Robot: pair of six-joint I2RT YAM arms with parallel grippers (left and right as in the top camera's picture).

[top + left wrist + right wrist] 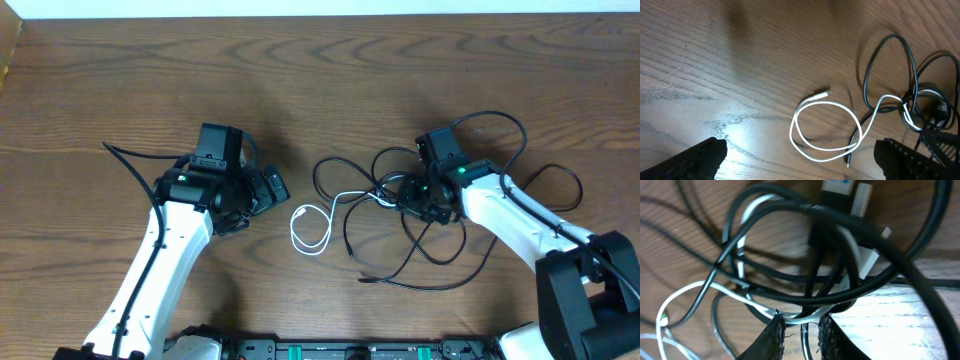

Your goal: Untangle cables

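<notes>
The black cable (497, 120) lies in loose loops right of centre, knotted with the white cable (294, 228), whose free loop lies at mid-table. My right gripper (415, 197) sits on the knot. In the right wrist view its fingers (774, 337) stand close together at the gripper (801, 326), with one thin strand between them and the white cable (685, 291) crossing their tips under black cable (920, 280) loops. My left gripper (268, 190) stands wide open beside the white loop. From its wrist, the left gripper (800, 156) spans the white cable (830, 102), holding nothing; the black cable (866, 70) loops at right.
The wooden table (120, 70) runs to a pale far edge at the top. The left arm's own thicker black wire (125, 156) trails to its left. White plugs (862, 200) sit inside the knot. Robot bases line the near edge.
</notes>
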